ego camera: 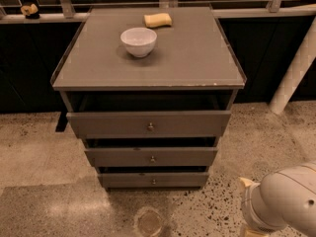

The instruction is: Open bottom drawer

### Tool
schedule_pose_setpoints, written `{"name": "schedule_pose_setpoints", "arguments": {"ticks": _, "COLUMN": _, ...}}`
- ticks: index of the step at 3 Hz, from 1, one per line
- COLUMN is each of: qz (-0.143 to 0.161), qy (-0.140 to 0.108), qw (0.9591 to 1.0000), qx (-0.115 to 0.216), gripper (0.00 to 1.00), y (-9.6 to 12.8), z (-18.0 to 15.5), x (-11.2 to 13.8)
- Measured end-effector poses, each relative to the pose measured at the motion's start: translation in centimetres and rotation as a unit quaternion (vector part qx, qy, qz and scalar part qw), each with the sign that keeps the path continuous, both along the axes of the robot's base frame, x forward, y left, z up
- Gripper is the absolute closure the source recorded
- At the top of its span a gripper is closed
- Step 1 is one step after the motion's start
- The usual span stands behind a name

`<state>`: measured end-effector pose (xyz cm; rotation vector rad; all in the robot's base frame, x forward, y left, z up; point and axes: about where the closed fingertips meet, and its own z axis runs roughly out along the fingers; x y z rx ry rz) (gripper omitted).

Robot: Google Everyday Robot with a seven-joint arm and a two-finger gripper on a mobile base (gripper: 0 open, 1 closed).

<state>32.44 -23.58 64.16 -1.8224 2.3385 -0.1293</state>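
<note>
The bottom drawer [153, 179] is the lowest, slimmest grey-brown front of the cabinet [148, 63], with a tiny round knob [153, 181] at its centre. It sits slightly proud of the cabinet, like the two drawers above it. My white arm [281, 204] is in the lower right corner, right of the drawer and apart from it. My gripper [248, 230] is at the bottom edge under the arm, mostly cut off by the frame.
The middle drawer [152, 157] and the tall top drawer [149, 124] are above. A white bowl [138, 41] and a yellow sponge [158, 19] lie on top. A round floor fitting [149, 222] is in front. A white post [296, 73] leans at right.
</note>
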Motion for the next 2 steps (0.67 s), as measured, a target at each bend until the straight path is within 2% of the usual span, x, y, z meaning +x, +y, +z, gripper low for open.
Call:
{"name": "schedule_pose_setpoints", "arguments": {"ticks": 1, "qz": 0.019, "qy": 0.022, "qw": 0.9994, "qx": 0.019, "gripper": 0.0, "y": -0.5, "z": -4.6, "x": 0.4}}
{"name": "schedule_pose_setpoints", "arguments": {"ticks": 2, "qz": 0.026, "qy": 0.038, "qw": 0.998, "qx": 0.043, "gripper": 0.0, "y": -0.8, "z": -10.5, "x": 3.7}}
